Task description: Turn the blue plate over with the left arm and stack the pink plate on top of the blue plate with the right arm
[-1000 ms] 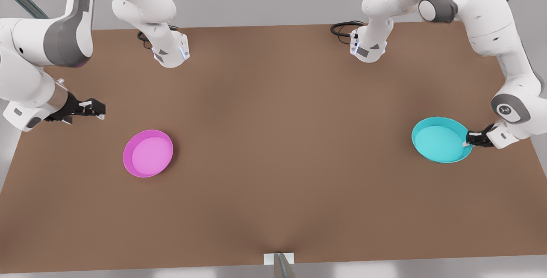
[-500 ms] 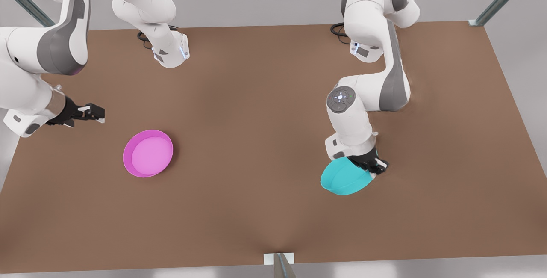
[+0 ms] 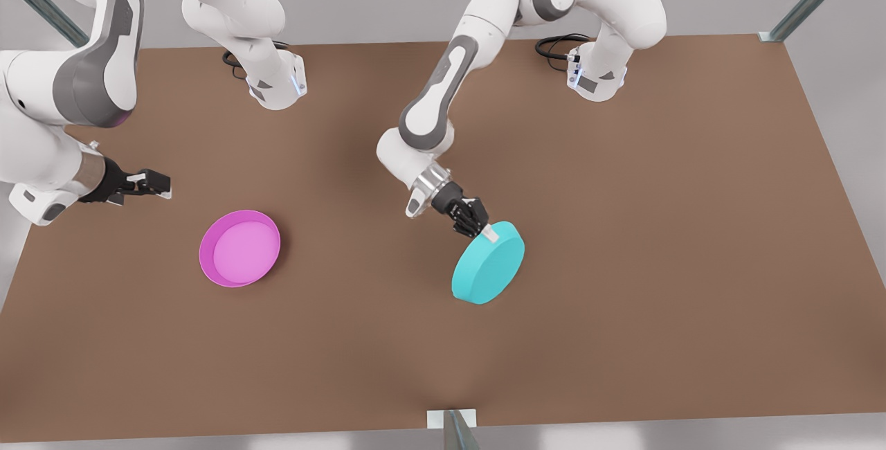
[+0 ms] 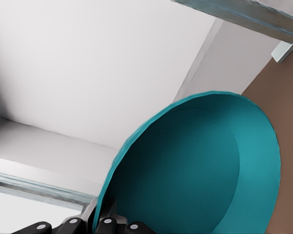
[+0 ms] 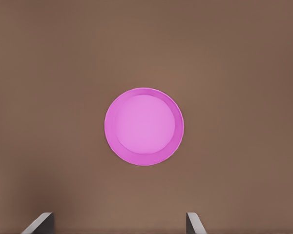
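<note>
Front view first: left gripper (image 3: 486, 232) sits near the table's (image 3: 623, 298) middle, clamped on the rim of the blue plate (image 3: 489, 263) at the plate's eleven o'clock edge. That plate is turned over, flat base facing up and tilted, hanging from the fingers at their five o'clock side; whether its low edge touches the table cannot be told. Pink plate (image 3: 239, 248) lies open side up on the table, well apart from the blue one, toward nine o'clock from it. Right gripper (image 3: 161, 184) hovers at the front view's left, at about eleven o'clock from the pink plate and clear of it.

Left wrist view: the blue plate's (image 4: 200, 170) hollow inner face looks at the camera, and the dark fingers (image 4: 107, 225) pinch its rim.

Right wrist view: the pink plate (image 5: 143, 126) lies flat on the brown table (image 5: 244, 58), lighter inner face up. Two fingertips (image 5: 39, 224) stand wide apart with nothing between them.
</note>
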Tool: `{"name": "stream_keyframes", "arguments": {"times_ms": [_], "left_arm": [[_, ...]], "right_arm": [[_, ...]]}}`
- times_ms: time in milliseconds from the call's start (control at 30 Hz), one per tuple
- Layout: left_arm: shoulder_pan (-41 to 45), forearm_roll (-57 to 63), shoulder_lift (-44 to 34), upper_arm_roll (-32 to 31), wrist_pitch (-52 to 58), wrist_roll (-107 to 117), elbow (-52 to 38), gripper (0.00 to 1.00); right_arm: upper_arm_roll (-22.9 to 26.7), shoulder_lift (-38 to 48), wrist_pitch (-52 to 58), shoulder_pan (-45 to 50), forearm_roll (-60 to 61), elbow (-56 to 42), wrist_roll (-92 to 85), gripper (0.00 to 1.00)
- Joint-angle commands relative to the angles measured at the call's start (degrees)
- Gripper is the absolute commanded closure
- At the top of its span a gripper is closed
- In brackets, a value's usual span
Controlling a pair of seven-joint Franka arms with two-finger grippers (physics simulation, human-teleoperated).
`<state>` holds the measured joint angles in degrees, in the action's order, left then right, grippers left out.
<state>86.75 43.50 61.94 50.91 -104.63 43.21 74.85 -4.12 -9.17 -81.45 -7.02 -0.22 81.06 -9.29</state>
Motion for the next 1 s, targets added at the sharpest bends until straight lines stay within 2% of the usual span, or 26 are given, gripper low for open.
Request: {"name": "stream_keyframes", "arguments": {"times_ms": [0,33,100,367,733,967], "left_arm": [[0.3,13.0,-0.6,-2.9,4.0,91.2,2.0,0.79],[0.3,18.5,-0.9,-5.4,4.1,101.5,5.2,0.79],[0.2,18.8,-0.2,-7.6,4.5,106.7,5.4,0.79],[0.2,19.7,7.8,-10.1,4.5,113.9,5.0,0.79],[0.3,22.3,10.0,-12.2,5.1,113.8,4.9,0.79],[0.3,25.9,9.6,-12.2,7.7,97.5,5.2,0.79]], "right_arm": [[0.0,0.0,0.2,0.0,0.3,0.0,0.2,0.00],[0.0,0.0,0.2,0.0,0.3,0.0,0.2,0.00],[0.0,0.0,0.3,0.0,0.3,0.0,0.2,0.00],[0.0,-0.1,0.6,-0.1,0.4,0.0,0.2,0.00],[0.0,-0.1,0.6,-0.5,0.5,0.1,0.1,0.00],[0.0,-0.4,0.6,-0.6,1.1,0.0,0.1,0.00]]}}
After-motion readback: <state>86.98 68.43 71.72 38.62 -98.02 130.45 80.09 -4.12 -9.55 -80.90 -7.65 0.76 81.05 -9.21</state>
